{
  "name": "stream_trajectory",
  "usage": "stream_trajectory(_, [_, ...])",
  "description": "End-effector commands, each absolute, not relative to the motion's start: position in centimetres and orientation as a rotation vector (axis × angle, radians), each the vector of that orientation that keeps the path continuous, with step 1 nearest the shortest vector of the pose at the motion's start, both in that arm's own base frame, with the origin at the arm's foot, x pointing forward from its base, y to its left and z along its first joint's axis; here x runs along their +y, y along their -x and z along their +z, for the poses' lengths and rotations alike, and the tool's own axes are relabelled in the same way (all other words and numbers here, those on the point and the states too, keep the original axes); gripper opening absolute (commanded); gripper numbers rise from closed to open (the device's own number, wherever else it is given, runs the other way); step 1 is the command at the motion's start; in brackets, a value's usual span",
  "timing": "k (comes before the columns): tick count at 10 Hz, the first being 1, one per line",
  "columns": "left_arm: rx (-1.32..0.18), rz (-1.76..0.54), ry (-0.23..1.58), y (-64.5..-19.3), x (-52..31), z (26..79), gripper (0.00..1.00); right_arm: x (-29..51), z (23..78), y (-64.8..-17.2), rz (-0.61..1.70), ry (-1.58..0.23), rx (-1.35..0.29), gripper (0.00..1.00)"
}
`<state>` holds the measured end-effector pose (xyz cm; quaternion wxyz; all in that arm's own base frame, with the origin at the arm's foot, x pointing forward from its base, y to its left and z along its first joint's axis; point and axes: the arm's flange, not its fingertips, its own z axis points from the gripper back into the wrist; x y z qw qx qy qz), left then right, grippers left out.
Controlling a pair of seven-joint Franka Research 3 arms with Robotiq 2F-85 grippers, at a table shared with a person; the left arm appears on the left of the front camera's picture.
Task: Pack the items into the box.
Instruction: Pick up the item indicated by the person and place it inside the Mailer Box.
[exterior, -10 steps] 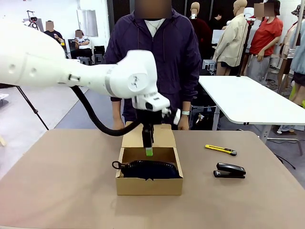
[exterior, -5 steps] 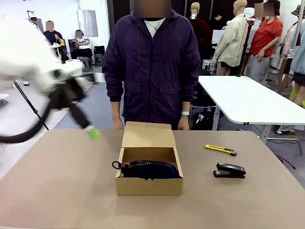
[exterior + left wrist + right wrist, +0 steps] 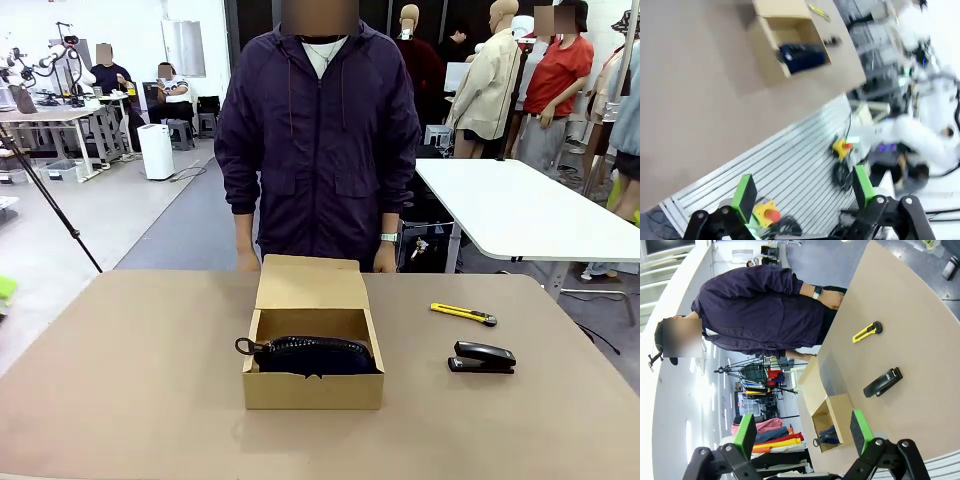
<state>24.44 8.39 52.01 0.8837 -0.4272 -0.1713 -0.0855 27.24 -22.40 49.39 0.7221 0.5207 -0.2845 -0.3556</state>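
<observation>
- One of three items is packed: the pouch point(image 3: 315, 356) lies inside the box point(image 3: 313, 390), filling most of its floor.
- The knife point(image 3: 463, 314) and the stapler point(image 3: 482, 357) lie on the table point(image 3: 130, 380), to the right of the box, and are left to pack; so roughly a third of the job looks done.
- The box sits mid-table with its flap point(image 3: 310, 285) open and tipped back toward the person point(image 3: 320, 150), who stands at the far edge with both hands low.
- The pouch's long axis runs left to right across the box, and its ring loop point(image 3: 243, 346) points left, over the left wall.
- The knife also runs roughly left to right, skewed a little, with its dark end to the right and nearer the robot.
- The stapler lies left to right, about parallel to the near edge and nearer than the knife; I cannot tell which end is its nose.
- The left gripper point(image 3: 804, 192) has its jaws spread wide with nothing between them and hangs off the table's near side, well apart from the box.
- The right gripper point(image 3: 802, 432) is likewise spread and empty, well apart from the knife and stapler.
- The flap will likely need closing last.
</observation>
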Motion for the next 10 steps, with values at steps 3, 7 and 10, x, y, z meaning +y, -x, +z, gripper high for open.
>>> stream_trajectory(3, [-0.324, -0.349, 0.859, -24.65, 5.16, 52.2, 1.0, -22.32, 49.43, -27.51, -0.773, -1.169, -0.655, 1.0])
stream_trajectory(7, [-0.324, -0.349, 0.859, -24.65, 5.16, 52.2, 1.0, -22.32, 49.43, -27.51, -0.773, -1.169, -0.655, 1.0])
stream_trajectory(10, [-0.324, -0.349, 0.859, -24.65, 5.16, 52.2, 1.0, -22.32, 49.43, -27.51, -0.773, -1.169, -0.655, 1.0])
